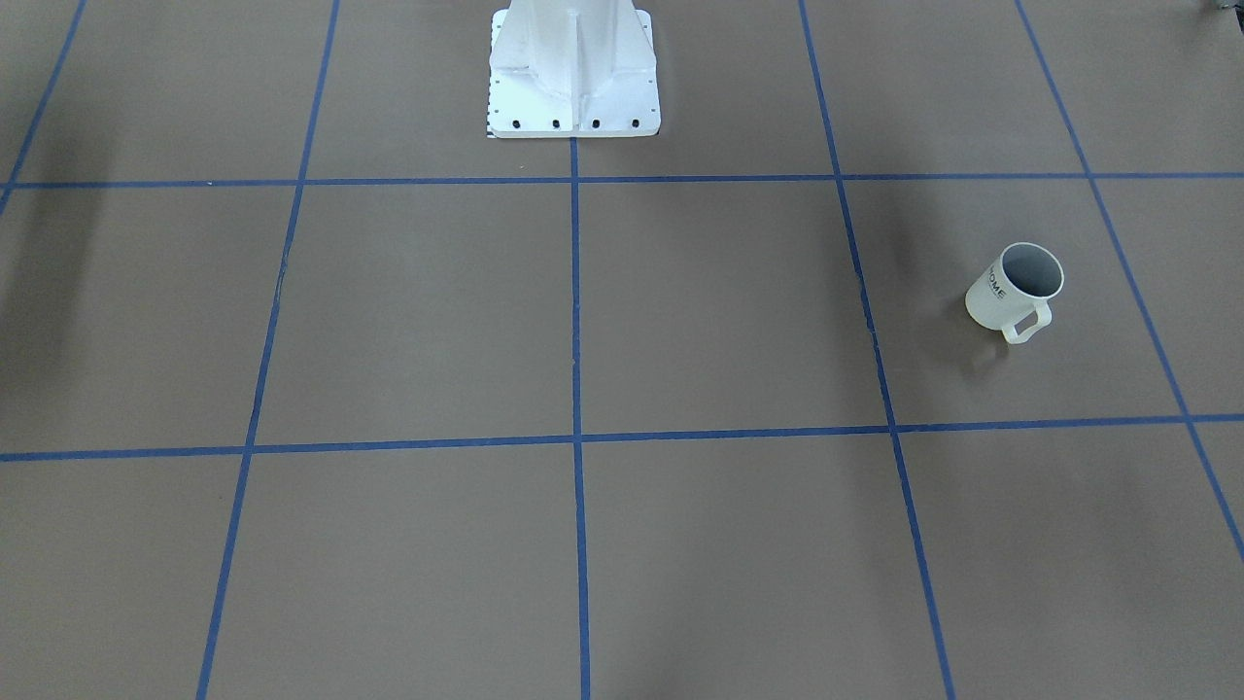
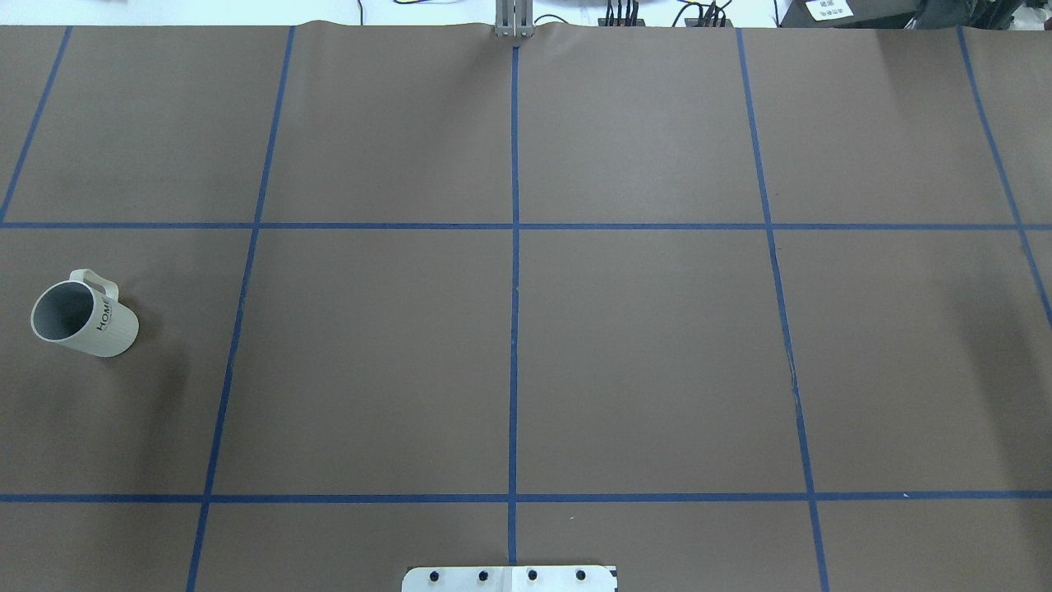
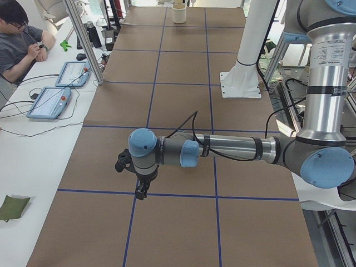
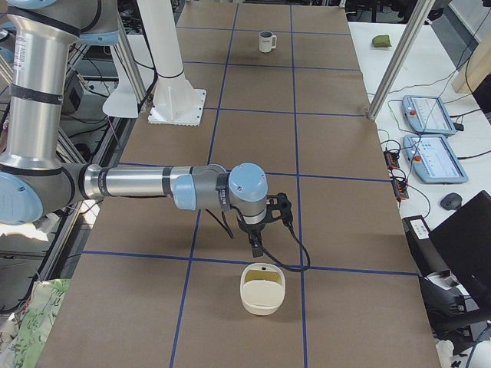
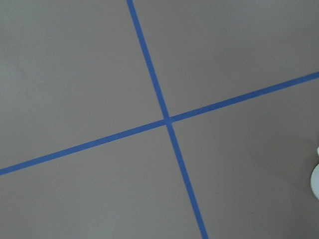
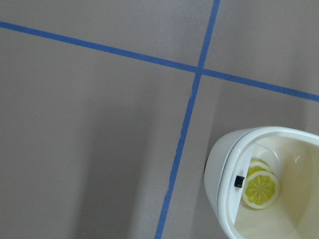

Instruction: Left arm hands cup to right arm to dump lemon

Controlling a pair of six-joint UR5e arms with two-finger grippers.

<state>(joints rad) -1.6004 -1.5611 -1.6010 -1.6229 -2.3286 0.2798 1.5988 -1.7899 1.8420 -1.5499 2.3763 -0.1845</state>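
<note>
Tub (image 6: 218, 172) is closest: white, filling 4 o'clock of my right wrist cam, lemon (image 6: 259, 189) lying flat on its floor. So the lemon is in the tub, not visibly in the cup (image 2: 86, 316).

That cup stands upright on the table (image 2: 641, 362), way out at 9 o'clock from my base. Handle points toward 12, HOME print toward 3. Its mouth shows only grey inside, but the bottom isn't fully in view, so I can't swear it's empty.

Layout logic, my read: cup at the left end, tub off toward the 3 o'clock end, well apart. Probably neither arm covers both, hence a handover mid-table. With the handle turned away from me, the plain wall is free for a side grab.

My left gripper (image 3: 141, 192) hangs fingers-down above a tape cross (image 5: 167, 120), clear of the table. My right gripper (image 4: 255, 249) is in the same pose, tub near it on its 3 o'clock side. Neither holds the cup. Only the side cams catch them, so I can't tell if the jaws are spread or closed.

Pale sliver (image 5: 315, 180) at 3 o'clock in the left wrist cam. Too little showing to name it.

Judgement: the dump looks done, or else nothing's started. Can't tell which.
</note>
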